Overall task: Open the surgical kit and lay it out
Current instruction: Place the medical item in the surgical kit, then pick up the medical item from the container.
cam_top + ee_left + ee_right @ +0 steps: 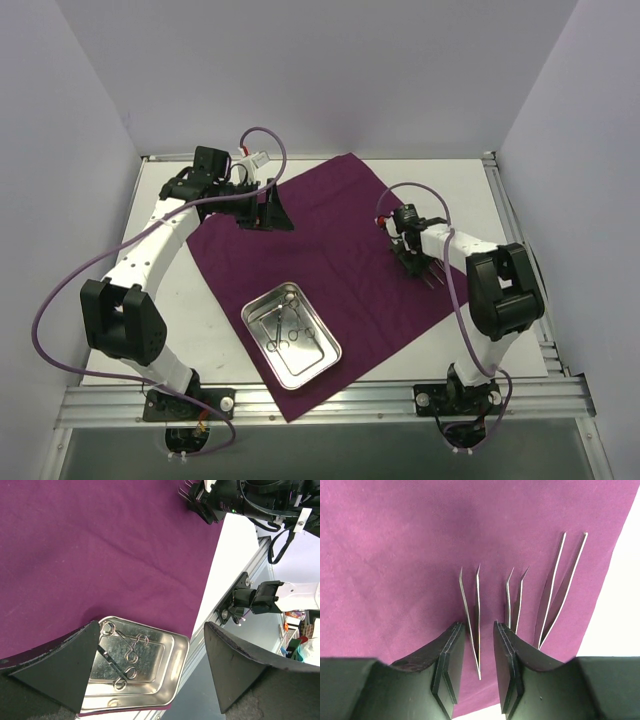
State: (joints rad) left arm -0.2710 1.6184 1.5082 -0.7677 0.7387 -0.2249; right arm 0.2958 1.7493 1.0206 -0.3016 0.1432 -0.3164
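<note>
In the upper left of the overhead view, the left pincer (pixel 268 212) is hanging above the upper left edge of the dark purple cloth (pixel 340 230), its jaws spread wide and holding nothing; its own camera is showing the two dark fingers (pixel 65 665) far apart with only cloth and tray between them. Below it, toward the lower centre of the frame, the shiny steel tray (pixel 308 360) is sitting on the cloth at a slant, near the cloth's lower left edge. The ring-handled instruments (pixel 285 330) are lying in a loose cluster inside the tray, some crossing each other. The cloth is lying spread flat as a diamond across the white surface (pixel 215 320), one corner reaching up toward the back wall and another down over the near rail. Right of centre, the right pincer (pixel 418 265) is pointing down low over the right part of the cloth. In its wrist view the jaws are standing a little apart, and one pair of tweezers (pixel 470 615) is lying on the cloth in the gap between them, not squeezed by either finger. Just to the right, a second pair (pixel 514 600) and a longer third pair (pixel 560 585) are lying side by side, tips pointing to the top of the frame, near the cloth's right edge.
</note>
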